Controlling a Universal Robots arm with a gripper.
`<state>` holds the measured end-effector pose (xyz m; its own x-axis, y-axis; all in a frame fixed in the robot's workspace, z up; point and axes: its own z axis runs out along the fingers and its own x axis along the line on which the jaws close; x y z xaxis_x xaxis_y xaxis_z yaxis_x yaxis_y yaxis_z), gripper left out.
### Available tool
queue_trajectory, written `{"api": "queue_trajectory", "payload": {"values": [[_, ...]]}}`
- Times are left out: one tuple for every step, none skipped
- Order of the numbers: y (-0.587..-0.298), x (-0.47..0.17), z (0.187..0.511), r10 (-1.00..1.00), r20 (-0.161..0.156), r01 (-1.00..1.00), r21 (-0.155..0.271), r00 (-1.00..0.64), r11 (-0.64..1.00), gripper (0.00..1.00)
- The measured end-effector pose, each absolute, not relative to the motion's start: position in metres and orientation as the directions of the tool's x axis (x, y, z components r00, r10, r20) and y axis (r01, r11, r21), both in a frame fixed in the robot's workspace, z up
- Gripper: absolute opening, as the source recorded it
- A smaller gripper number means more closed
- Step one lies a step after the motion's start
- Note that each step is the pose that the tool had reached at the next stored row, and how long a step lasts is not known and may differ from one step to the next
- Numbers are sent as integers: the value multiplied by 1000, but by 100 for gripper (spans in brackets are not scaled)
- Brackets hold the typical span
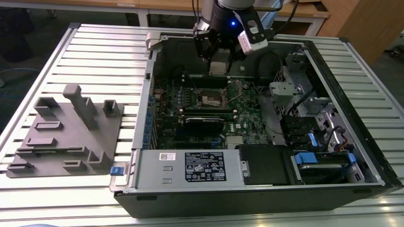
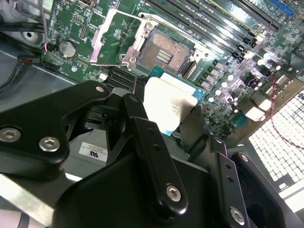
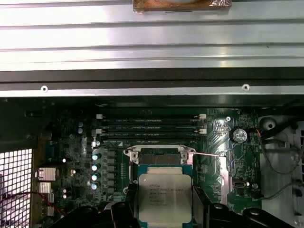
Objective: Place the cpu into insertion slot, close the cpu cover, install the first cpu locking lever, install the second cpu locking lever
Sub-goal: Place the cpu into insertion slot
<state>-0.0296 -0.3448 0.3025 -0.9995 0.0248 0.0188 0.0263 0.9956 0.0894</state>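
Note:
My gripper (image 1: 218, 67) hangs inside the open computer case, shut on the cpu (image 1: 218, 65), a small flat square chip with a pale metal top. In both wrist views the cpu (image 3: 164, 197) (image 2: 169, 103) sits between the black fingers (image 2: 142, 142), held a little above the green motherboard (image 1: 246, 118) and apart from it. The insertion slot (image 2: 164, 51) (image 3: 160, 158) (image 1: 211, 98) lies open just beyond the chip, its dark centre bare. The cpu cover (image 2: 110, 40) (image 3: 222, 175), a silver frame, is swung back at a slant beside the slot. A thin locking lever (image 3: 209, 154) stands free next to it.
A grey fixture block (image 1: 63, 132) stands on the slatted table at the exterior view's left. Inside the case are the power supply (image 1: 189, 168), a drive cage with blue tabs (image 1: 315, 158), long black memory slots (image 3: 152, 126) and loose cables (image 1: 277, 61).

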Motion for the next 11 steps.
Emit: {"api": "queue_trajectory", "payload": {"values": [[-345,-30,302,25,19,26,90,-1000,996,54],[-345,-30,301,25,19,26,90,-1000,996,54],[-345,-30,299,25,19,26,90,-1000,996,54],[-345,-30,298,25,19,26,89,-1000,996,54],[-345,-30,297,25,19,26,89,-1000,996,54],[-345,-30,296,25,19,26,89,-1000,996,54],[-345,-30,295,25,19,26,90,-1000,996,54],[-345,-30,295,25,19,26,89,-1000,996,54],[-345,-30,295,25,19,26,89,-1000,996,54],[-345,-30,295,25,19,26,89,-1000,996,54],[-345,-30,295,25,19,26,89,-1000,996,54]]}}
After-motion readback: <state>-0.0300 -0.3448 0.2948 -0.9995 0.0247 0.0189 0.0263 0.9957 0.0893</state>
